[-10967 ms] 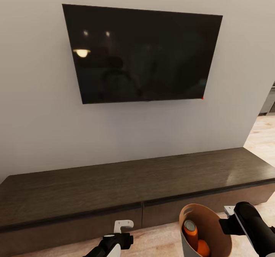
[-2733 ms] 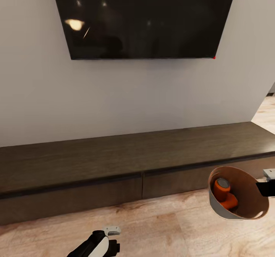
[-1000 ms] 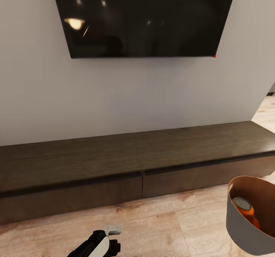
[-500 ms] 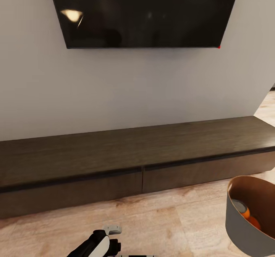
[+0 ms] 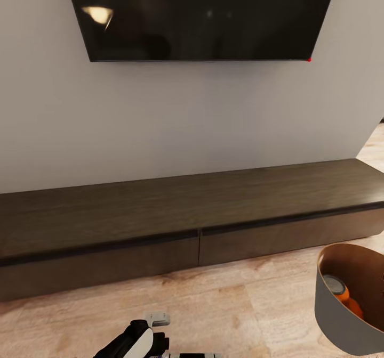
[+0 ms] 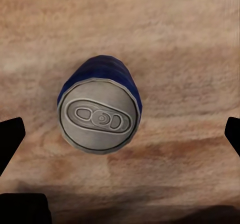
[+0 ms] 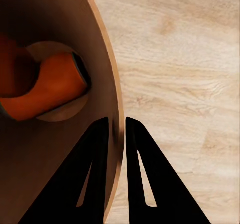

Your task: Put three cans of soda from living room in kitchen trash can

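The right tool (image 7: 116, 126) is clamped on the rim of the round tapered bin, pale grey outside and tan-brown inside (image 7: 60, 159), one finger inside the wall and the other outside it. Just ahead of that tool, at the bottom of the bin, lie two short orange drink cans (image 7: 47, 91); one is on its side with its grey top turned away, the other sits beside it, partly cut off by the picture's edge. In the head view the bin (image 5: 341, 320) is held up at the robot's right above the light wood floor (image 5: 240, 315), with a grey can top and orange sides showing inside.

The left tool (image 6: 120, 134) is spread wide, its dark fingertips (image 6: 10, 139) standing well apart on either side of a short blue cylindrical can with a grey pull-tab top (image 6: 100, 109). The blue can is between them, touching neither, over the wood floor; whether it stands or lies there I cannot tell. The left tool also shows low in the head view (image 5: 157, 328).

Ahead are a long low dark-wood cabinet (image 5: 186, 214) and a black wall-mounted screen (image 5: 202, 17), so this is the living room. By my judgement two of three cans are binned; the blue one must be grasped and dropped in, and the bin appears bound for the kitchen.
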Controlling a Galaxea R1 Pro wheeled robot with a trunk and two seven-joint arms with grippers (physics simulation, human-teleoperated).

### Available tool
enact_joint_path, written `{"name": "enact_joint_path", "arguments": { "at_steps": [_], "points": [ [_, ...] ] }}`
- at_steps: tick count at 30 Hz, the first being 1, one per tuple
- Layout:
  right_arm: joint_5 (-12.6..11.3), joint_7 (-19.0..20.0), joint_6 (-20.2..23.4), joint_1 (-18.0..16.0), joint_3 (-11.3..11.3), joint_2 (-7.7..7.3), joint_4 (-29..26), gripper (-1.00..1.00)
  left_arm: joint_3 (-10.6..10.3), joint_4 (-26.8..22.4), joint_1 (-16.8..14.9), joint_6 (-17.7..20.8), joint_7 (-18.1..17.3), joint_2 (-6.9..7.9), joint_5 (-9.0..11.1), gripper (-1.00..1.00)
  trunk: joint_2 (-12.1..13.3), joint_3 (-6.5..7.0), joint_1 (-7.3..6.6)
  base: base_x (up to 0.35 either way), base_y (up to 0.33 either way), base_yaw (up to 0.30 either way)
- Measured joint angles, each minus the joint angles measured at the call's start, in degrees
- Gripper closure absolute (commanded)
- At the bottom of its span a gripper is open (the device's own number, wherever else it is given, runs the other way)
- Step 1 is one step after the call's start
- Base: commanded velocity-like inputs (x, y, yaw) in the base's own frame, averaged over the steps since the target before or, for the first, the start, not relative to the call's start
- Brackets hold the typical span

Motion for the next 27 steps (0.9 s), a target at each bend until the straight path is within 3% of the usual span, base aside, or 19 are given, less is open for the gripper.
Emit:
{"name": "enact_joint_path", "arguments": {
  "at_steps": [15,23,27],
  "points": [
    [0.05,0.27,-0.12,-0.02,0.01,-0.95,-1.76,1.0,0.01,-0.09,0.0,-0.03,-0.03,-0.08,-0.01,-1.0,-0.03,-0.45,0.05,0.0,0.0,0.0],
    [0.0,1.41,-0.03,0.02,0.0,-1.04,-1.8,1.0,-0.01,-0.08,0.0,-0.04,-0.02,-0.09,0.0,-1.0,-0.13,-2.22,0.26,0.0,0.0,0.0],
    [-0.08,1.57,-0.01,-0.02,0.0,-1.03,-1.81,1.0,0.0,-0.11,0.0,-0.06,-0.04,-0.11,-0.01,-1.0,-0.14,-2.22,0.25,0.0,0.0,0.0]
  ]
}}
